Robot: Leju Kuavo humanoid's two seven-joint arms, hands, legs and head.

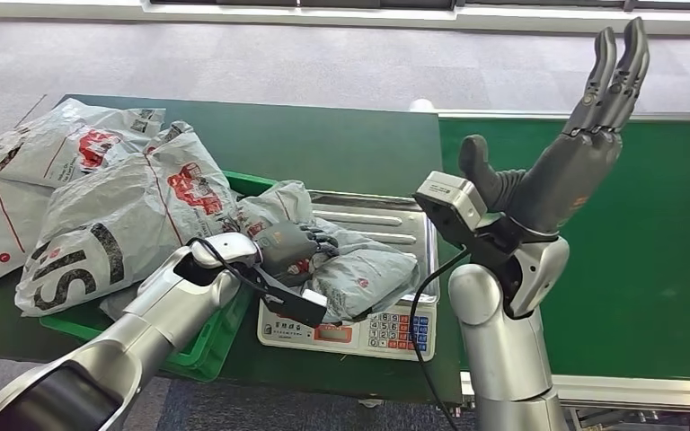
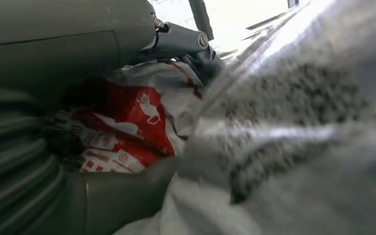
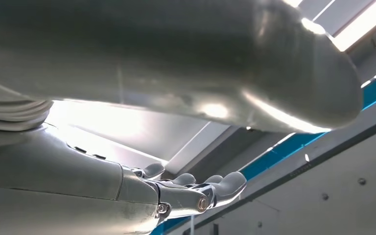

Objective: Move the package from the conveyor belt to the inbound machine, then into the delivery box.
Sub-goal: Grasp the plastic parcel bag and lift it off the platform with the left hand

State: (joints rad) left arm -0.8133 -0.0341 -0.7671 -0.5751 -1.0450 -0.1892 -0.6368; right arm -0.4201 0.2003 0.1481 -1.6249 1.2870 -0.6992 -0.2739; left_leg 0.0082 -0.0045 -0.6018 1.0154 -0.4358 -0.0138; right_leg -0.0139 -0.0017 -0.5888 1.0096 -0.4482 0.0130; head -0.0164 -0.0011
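Observation:
A crumpled grey package [image 1: 368,274] with red print lies on the steel tray of the inbound machine [image 1: 386,218], a scale with a keypad at its front. My left hand [image 1: 295,246] rests on the package's left end with its fingers curled over it. In the left wrist view the thumb [image 2: 122,198] and fingers [image 2: 178,40] close around the grey and red package [image 2: 142,117]. My right hand [image 1: 584,148] is raised high above the conveyor belt [image 1: 656,251], fingers straight and spread, holding nothing. The right wrist view shows those fingers [image 3: 186,191] extended toward the ceiling.
The green delivery box [image 1: 205,346] sits left of the scale under my left forearm, with large grey packages [image 1: 121,224] piled in and over it. More packages [image 1: 18,171] lie at the far left of the dark green table [image 1: 323,144].

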